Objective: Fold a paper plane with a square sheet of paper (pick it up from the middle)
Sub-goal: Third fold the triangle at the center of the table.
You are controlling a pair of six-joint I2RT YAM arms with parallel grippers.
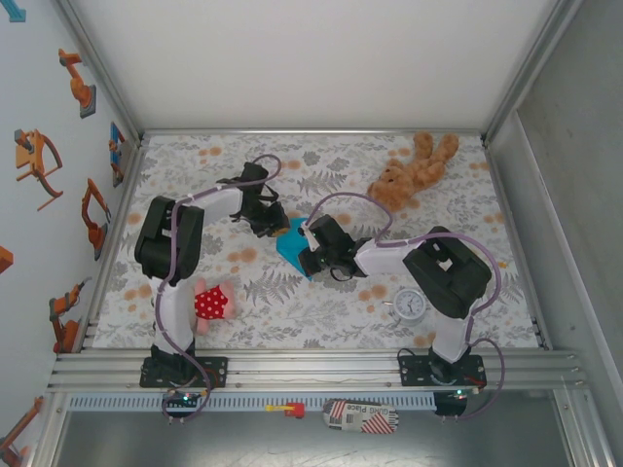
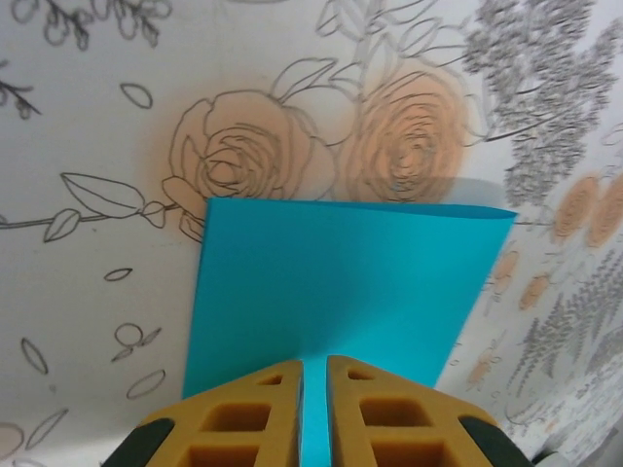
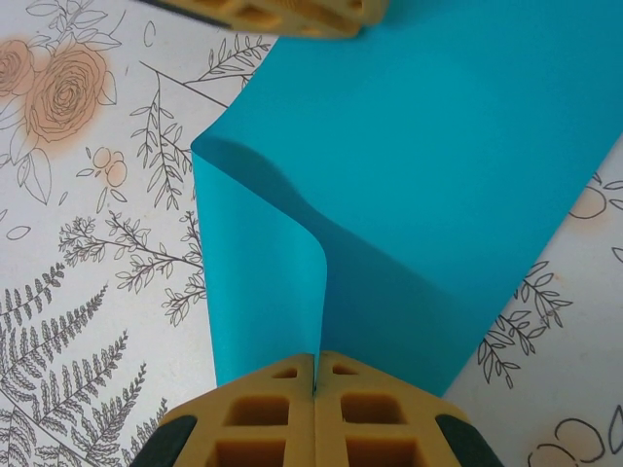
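The square sheet of paper (image 1: 291, 243) is turquoise and lies mid-table between both grippers. My right gripper (image 3: 314, 362) is shut on a flap of the sheet (image 3: 428, 175), which curls up from the table into the closed jaws. My left gripper (image 2: 313, 362) stands over the opposite edge of the sheet (image 2: 341, 282). Its jaws are a narrow slit apart, with flat blue paper showing through the slit and passing beneath the fingertips. The left fingers (image 3: 282, 14) show at the top of the right wrist view. In the top view the left gripper (image 1: 271, 220) and right gripper (image 1: 310, 255) flank the sheet.
A brown teddy bear (image 1: 414, 170) lies at the back right. A small round white clock (image 1: 410, 305) sits near the right arm's base. A red spotted soft toy (image 1: 210, 303) rests by the left arm's base. The floral tablecloth (image 1: 321, 311) covers the table.
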